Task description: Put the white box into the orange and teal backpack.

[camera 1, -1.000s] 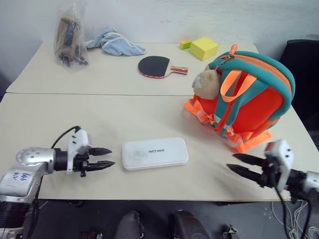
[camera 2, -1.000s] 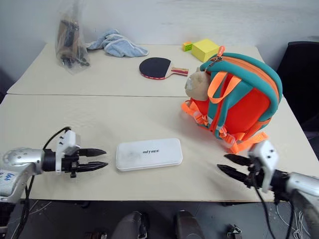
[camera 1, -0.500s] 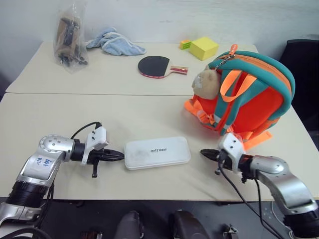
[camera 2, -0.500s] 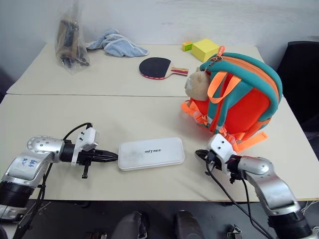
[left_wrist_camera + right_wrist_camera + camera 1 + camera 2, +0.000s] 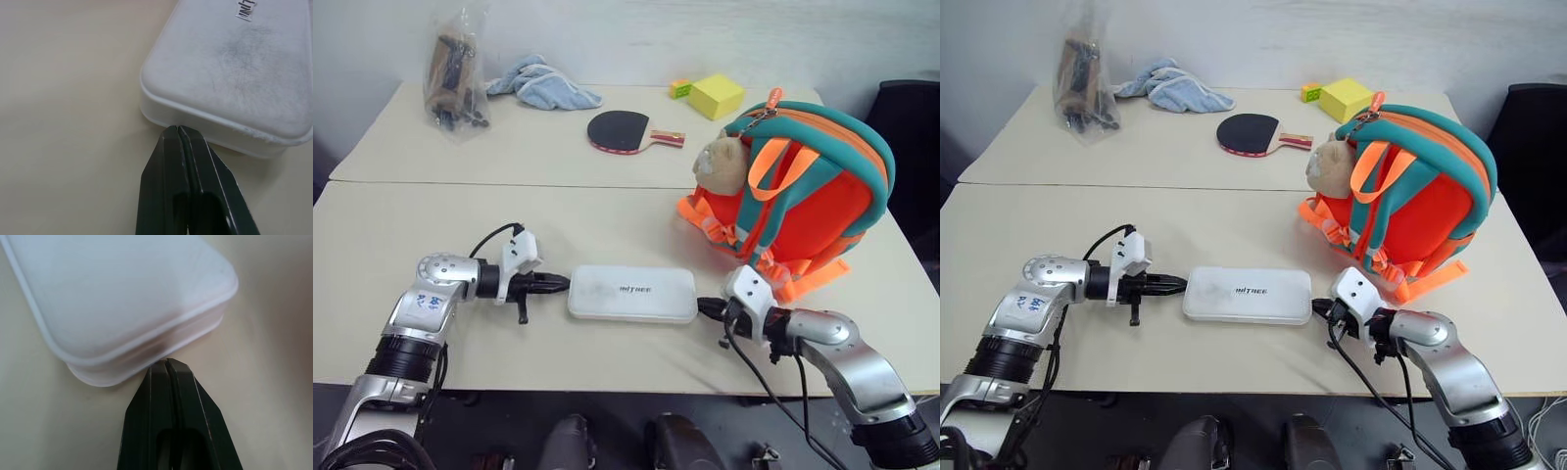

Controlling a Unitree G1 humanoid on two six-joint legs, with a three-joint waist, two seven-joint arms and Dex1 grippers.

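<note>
My clenched left hand [image 5: 558, 285] and clenched right hand [image 5: 707, 307] press opposite ends of the flat white plastic box [image 5: 632, 294], which rests on the table near the orange and teal backpack [image 5: 803, 191].

Each arm is built from rounded silver-grey metallic housings joined by black ribbed collars. The left arm [image 5: 423, 311] carries a round silver cap at its elbow joint, ringed with small dark screw points, and a white sticker with blue handwritten characters on the forearm housing; the characters are probably digits but cannot be read. The right arm [image 5: 847, 354] has the same silver finish. A white block-shaped camera module sits on each wrist, with a thin black cable looping from it back along the arm. The left gripper [image 5: 177, 129] and right gripper [image 5: 166, 362] each consist of two slim, tapering, glossy black fingers.
</note>
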